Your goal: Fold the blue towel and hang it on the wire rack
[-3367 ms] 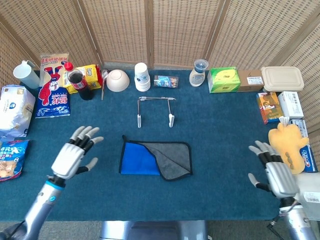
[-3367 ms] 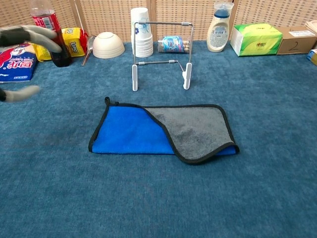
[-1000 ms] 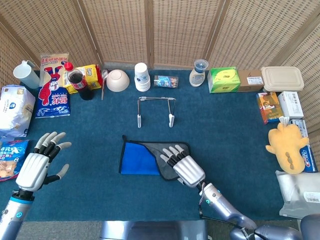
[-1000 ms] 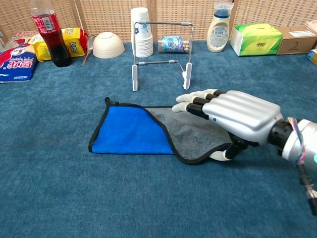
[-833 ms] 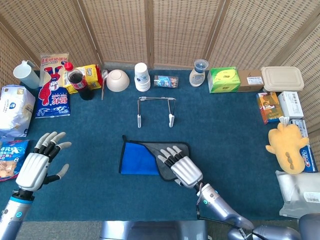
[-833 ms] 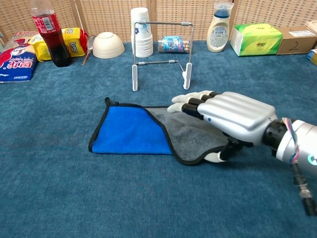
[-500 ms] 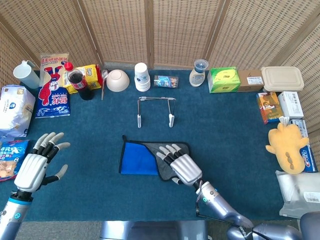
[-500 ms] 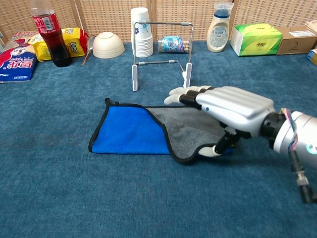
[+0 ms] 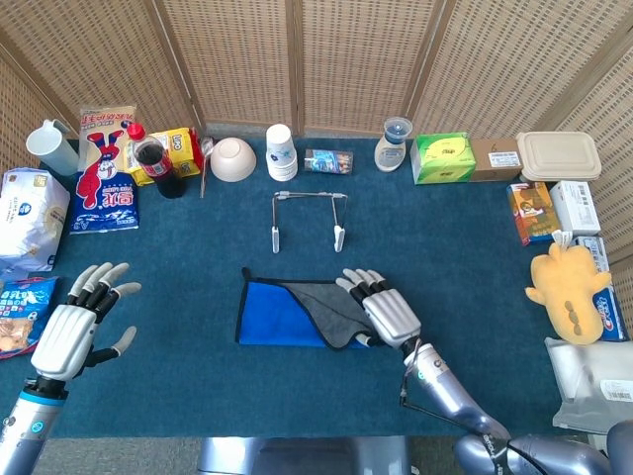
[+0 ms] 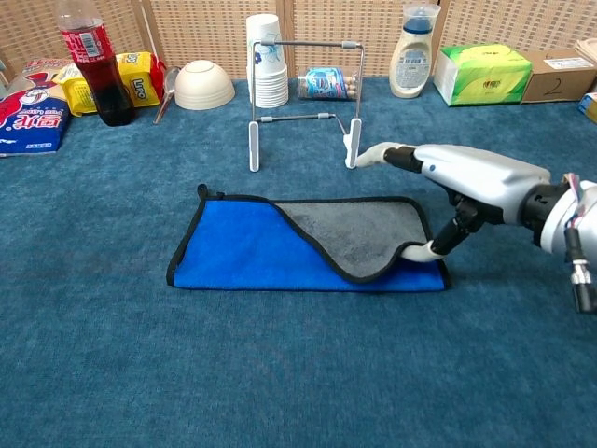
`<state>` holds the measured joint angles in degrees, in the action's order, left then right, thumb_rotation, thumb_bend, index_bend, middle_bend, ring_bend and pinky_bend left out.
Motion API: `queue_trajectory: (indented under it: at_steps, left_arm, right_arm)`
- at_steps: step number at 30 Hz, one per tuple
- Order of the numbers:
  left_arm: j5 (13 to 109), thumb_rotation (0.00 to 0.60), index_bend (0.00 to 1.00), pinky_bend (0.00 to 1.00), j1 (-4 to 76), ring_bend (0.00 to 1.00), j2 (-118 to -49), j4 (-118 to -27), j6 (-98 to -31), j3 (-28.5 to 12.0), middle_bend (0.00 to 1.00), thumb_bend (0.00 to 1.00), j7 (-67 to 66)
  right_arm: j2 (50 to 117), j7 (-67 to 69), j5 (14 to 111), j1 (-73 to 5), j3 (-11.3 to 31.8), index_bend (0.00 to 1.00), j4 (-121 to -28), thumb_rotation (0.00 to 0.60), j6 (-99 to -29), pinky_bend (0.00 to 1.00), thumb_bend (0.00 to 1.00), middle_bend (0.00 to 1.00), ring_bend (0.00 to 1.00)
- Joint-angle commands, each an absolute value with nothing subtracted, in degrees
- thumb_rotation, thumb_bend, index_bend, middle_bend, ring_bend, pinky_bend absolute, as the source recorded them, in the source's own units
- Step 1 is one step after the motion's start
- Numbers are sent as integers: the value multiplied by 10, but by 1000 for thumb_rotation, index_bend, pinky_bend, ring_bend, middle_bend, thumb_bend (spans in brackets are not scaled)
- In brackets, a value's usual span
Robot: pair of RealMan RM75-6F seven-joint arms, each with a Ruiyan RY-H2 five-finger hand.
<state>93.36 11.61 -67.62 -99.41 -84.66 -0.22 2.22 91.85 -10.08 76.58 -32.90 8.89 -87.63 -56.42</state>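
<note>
The blue towel [image 9: 282, 319] [image 10: 244, 254] lies flat mid-table, black-edged, with a grey flap [image 10: 359, 233] folded over its right half. My right hand [image 9: 389, 312] [image 10: 471, 179] hovers tilted at the towel's right edge. Its fingers [image 10: 387, 154] stretch out above the cloth toward the rack, and its thumb [image 10: 431, 248] touches the raised right edge of the flap. I see no grip on the cloth. The wire rack [image 9: 308, 218] [image 10: 303, 93] stands just behind the towel. My left hand [image 9: 67, 334] hangs open with its fingers spread at the table's left front, out of the chest view.
Along the back stand a cola bottle [image 10: 89, 61], a white bowl [image 10: 203, 86], stacked paper cups [image 10: 266, 65], a lotion bottle [image 10: 410, 51] and a green tissue box [image 10: 480, 73]. Snack bags [image 9: 28, 218] lie at the left, boxes and a yellow toy [image 9: 569, 287] at the right.
My right hand came in from the right and lowered to the towel's right edge. The flap shifted, baring more blue along the front. The left hand moved further left.
</note>
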Motion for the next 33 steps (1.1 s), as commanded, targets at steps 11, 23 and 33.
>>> queue_trajectory:
  at_steps: [11,23,33]
  left_arm:
    - [936,600,234,0,113,0,-673,-1001,-848,-2,92,257,17]
    - [942,600,233,0,111,0,-673,-1004,-852,-4,89,256,15]
    - [948,600,234,0,108,0,-672,-1008,-858,-5,89,256,14]
  right_arm:
    - [923,-83,704,-341,112,72,-842,600,-548,0,284,16,0]
    - [934,-100,663,-359,127,72,-816,600,-538,0,286,16,0]
    - [920,-98,679,-352,120,69,-833,600,-568,0,291,13,0]
